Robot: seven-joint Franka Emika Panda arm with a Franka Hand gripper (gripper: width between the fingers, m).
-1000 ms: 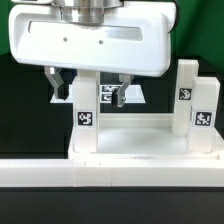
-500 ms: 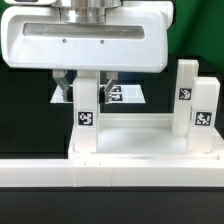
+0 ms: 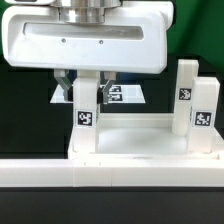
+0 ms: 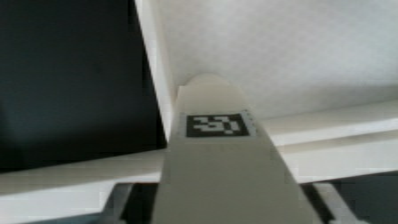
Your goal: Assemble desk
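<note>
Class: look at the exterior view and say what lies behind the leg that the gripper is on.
Behind the leg held between the gripper fingers, the marker board shows on the dark table. The leg and fingers cover the board's left part in the exterior view.

Both views are small and soft. In the exterior view, bright even light washes the white claw housing almost featureless, while the worktop behind falls to deep black. Faint grey shading lies under the housing. The wrist view is blurred throughout; its tagged leg is greyish, with darkness toward nine o'clock.
</note>
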